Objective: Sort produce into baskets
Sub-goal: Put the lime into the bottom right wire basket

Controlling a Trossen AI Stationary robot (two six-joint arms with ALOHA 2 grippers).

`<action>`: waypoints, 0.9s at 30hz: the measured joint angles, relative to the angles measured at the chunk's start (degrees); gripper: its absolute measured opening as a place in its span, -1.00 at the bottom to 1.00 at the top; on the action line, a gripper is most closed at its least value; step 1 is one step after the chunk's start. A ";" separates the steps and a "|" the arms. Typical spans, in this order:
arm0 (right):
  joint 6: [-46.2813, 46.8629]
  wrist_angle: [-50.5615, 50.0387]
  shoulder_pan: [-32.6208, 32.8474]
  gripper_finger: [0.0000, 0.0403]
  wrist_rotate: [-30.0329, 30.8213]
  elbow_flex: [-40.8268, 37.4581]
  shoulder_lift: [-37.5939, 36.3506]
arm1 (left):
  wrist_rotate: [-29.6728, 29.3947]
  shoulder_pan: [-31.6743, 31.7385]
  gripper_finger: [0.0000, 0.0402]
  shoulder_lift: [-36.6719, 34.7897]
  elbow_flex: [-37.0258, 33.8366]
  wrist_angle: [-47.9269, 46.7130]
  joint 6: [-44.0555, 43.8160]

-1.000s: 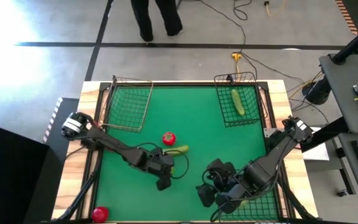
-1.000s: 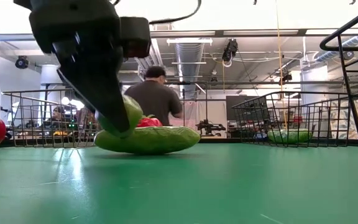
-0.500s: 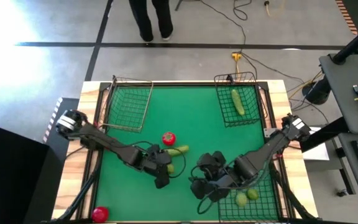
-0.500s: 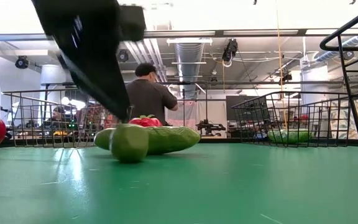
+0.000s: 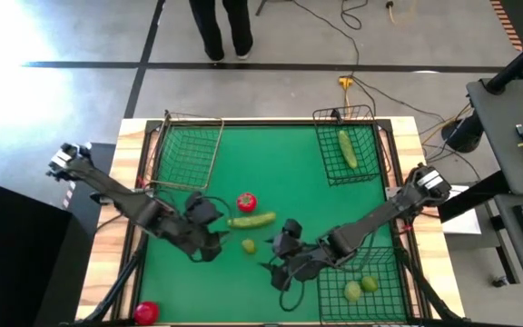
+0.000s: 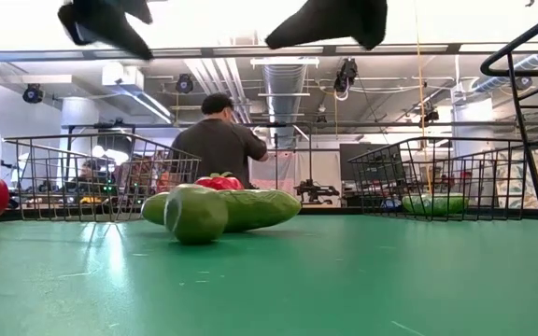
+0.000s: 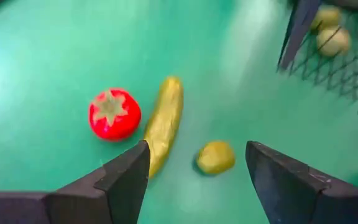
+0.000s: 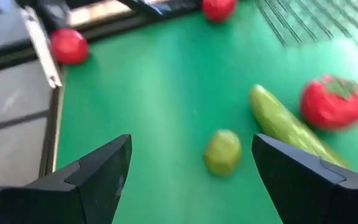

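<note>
A yellow-green lime (image 5: 249, 245) lies on the green mat (image 5: 289, 182), just near of a long green cucumber (image 5: 252, 220) and a red tomato (image 5: 246, 202). My left gripper (image 5: 216, 245) is open and empty, raised to the left of the lime (image 7: 215, 157). My right gripper (image 5: 272, 262) is open and empty, raised to the right of the lime (image 8: 222, 151). Two limes (image 5: 361, 289) lie in the near-right wire basket (image 5: 390, 272). A cucumber (image 5: 347, 148) lies in the far-right basket (image 5: 363, 173). The far-left basket (image 5: 189, 150) shows nothing inside.
Another tomato (image 5: 145, 312) lies at the mat's near left corner. A person (image 5: 225, 27) stands on the floor beyond the table's far edge. Open mat lies between the two far baskets and near of the lime.
My left gripper has set the lime down on the mat beside the cucumber, let go, risen and drawn back toward the table's left edge. My right gripper has moved from over the near-right basket toward the left, toward the lime.
</note>
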 joint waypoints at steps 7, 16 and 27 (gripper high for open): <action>-4.87 10.52 -2.32 0.61 -0.55 -3.76 5.67 | -6.68 -4.30 0.21 -3.37 0.00 0.39 -2.32; -4.67 3.30 -5.85 0.61 -1.01 7.45 18.92 | -7.12 -4.49 0.21 -0.94 -0.07 0.07 -4.39; -2.36 -5.37 -8.23 0.61 -7.86 15.30 25.32 | -7.18 -5.95 0.21 -2.65 -0.05 -4.77 -7.68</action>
